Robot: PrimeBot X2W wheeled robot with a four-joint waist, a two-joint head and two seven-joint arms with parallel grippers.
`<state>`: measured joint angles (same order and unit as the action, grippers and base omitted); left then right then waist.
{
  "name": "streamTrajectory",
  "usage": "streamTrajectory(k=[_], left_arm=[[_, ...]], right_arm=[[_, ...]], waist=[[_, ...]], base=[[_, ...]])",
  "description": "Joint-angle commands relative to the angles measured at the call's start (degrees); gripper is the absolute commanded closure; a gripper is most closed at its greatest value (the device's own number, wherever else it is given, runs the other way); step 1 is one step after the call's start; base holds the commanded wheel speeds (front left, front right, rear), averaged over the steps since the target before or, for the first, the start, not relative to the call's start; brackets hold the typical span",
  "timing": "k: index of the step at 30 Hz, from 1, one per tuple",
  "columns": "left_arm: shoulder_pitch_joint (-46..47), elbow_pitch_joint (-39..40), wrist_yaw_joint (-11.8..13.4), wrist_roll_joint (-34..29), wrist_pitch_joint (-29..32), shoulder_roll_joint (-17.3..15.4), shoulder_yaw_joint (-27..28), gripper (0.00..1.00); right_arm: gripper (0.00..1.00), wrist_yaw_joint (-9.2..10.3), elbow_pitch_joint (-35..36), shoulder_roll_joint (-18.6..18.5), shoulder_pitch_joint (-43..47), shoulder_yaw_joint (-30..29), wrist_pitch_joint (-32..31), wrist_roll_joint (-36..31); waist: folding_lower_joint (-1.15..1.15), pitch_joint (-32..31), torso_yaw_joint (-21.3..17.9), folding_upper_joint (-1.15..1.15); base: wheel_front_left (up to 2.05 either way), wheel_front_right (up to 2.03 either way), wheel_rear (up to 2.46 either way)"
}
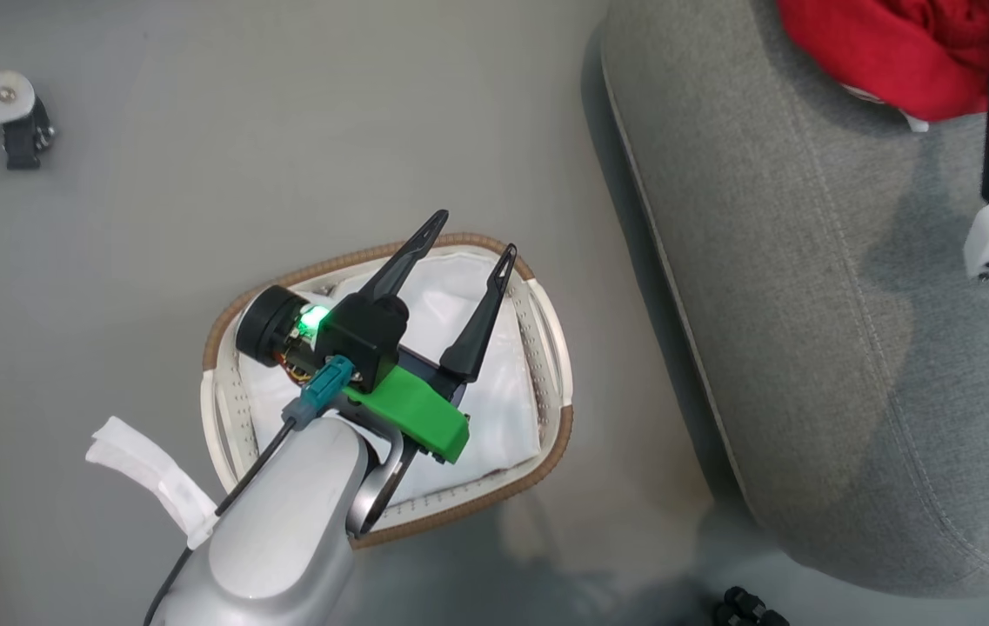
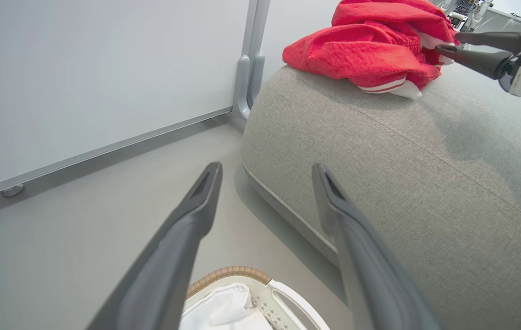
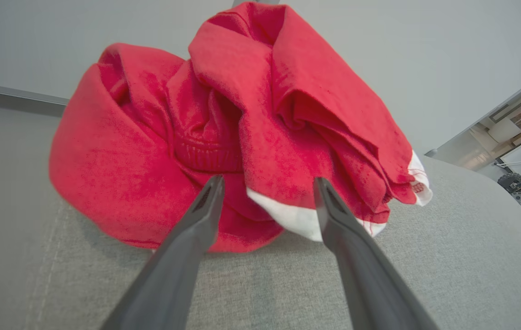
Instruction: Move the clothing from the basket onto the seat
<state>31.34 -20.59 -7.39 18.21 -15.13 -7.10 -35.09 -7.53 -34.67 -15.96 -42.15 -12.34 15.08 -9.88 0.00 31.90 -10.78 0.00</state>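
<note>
The basket [image 1: 214,348] stands on the floor at the middle of the head view, and its white liner [image 1: 511,409] is all that shows inside. My left gripper [image 1: 475,233] hovers over it, open and holding nothing; the left wrist view has its fingertips [image 2: 267,170] aimed past the basket rim [image 2: 228,274] at the seat [image 2: 402,160]. The clothing [image 1: 894,52] lies in a red heap with white trim on the seat [image 1: 807,304]. My right gripper [image 3: 268,182] is open, its fingertips against the near side of the clothing [image 3: 242,114], gripping nothing.
Grey floor surrounds the basket. A metal leg with a black caster [image 1: 20,130] sits at the far left, and a black wheel [image 1: 746,609] lies near the seat's front corner. A white wall panel with a grey post [image 2: 249,68] stands behind the seat.
</note>
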Motion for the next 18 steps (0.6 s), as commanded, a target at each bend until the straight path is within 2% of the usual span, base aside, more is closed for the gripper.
streamTrajectory(k=[1,8,12,18], left_arm=[[-1.2,0.0,-0.2,0.7,0.0,0.3,0.7,0.0],[-3.3,-0.5,-0.2,1.5,0.0,1.7,4.6,0.0],[-5.5,-0.5,0.3,1.7,0.0,2.4,9.3,0.0],[-10.5,-0.2,1.5,0.6,0.0,3.3,17.6,0.0]], right_arm=[[0.0,0.08,0.4,0.1,1.8,0.5,0.1,0.4],[0.0,0.08,0.5,-1.4,2.3,3.6,0.1,1.5],[0.0,0.08,1.1,-1.4,1.9,5.0,0.1,2.1],[0.0,0.08,1.8,2.4,3.2,5.5,0.1,3.5]], waist=[[0.0,-3.6,-0.2,0.0],[0.0,-9.8,1.7,0.0],[0.0,-13.1,3.3,0.0],[0.0,-17.9,5.3,0.0]], base=[[0.0,0.0,0.0],[0.0,0.0,0.0],[0.0,0.0,0.0],[0.0,0.0,0.0]])
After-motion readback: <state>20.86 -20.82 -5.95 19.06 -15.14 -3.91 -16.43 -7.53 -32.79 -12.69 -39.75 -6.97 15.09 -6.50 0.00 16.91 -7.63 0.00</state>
